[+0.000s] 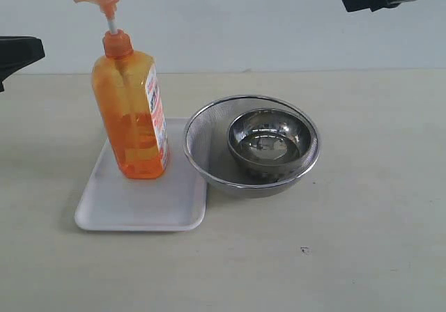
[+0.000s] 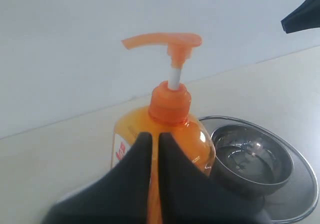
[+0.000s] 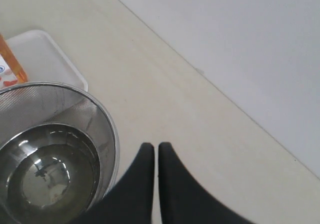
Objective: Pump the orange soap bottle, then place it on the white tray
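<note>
Left gripper point(image 2: 154, 135) clenched on nothing, orange soap bottle point(image 1: 131, 113) straight ahead of it, upright on white tray point(image 1: 139, 211), pump head above fingertip level; right gripper point(image 3: 156, 146) likewise clenched, empty, well apart beyond strainer point(image 1: 208, 127); nearer reach judged left

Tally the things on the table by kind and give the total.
orange soap bottle: 1
white tray: 1
steel mesh strainer: 1
steel bowl: 1
total: 4
</note>
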You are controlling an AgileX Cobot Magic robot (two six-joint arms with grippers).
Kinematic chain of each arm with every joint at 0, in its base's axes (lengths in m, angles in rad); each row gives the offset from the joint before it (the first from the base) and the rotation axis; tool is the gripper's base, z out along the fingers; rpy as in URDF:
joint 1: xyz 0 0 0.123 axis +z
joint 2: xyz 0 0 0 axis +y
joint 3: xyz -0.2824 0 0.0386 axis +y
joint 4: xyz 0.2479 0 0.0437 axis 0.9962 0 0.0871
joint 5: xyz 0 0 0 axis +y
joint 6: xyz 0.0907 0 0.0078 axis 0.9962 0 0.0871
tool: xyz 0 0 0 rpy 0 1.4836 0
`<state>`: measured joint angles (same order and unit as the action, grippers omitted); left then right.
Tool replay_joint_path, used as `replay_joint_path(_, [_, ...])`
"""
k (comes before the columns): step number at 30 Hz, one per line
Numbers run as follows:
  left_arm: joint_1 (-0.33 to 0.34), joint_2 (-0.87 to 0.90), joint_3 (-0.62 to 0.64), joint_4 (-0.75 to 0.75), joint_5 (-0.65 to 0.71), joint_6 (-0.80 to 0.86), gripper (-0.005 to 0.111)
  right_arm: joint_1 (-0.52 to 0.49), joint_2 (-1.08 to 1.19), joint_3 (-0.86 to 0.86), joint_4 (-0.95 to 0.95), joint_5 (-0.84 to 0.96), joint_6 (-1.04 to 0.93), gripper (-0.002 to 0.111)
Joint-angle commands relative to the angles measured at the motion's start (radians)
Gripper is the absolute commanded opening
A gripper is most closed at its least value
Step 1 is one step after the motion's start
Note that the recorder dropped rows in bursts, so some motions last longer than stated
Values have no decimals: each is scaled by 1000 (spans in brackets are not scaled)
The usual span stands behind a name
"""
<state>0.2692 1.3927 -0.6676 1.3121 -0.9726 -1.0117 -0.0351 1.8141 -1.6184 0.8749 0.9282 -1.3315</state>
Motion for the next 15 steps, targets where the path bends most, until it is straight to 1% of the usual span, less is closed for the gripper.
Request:
replay_joint_path(1, [1,-9,6,-14,-7,-9,5,-5,-12,2,4,3,1,0])
replay_joint_path(15, [1,-9,5,-23,-4,-5,5,-5,-12,2,7,-12,6,0])
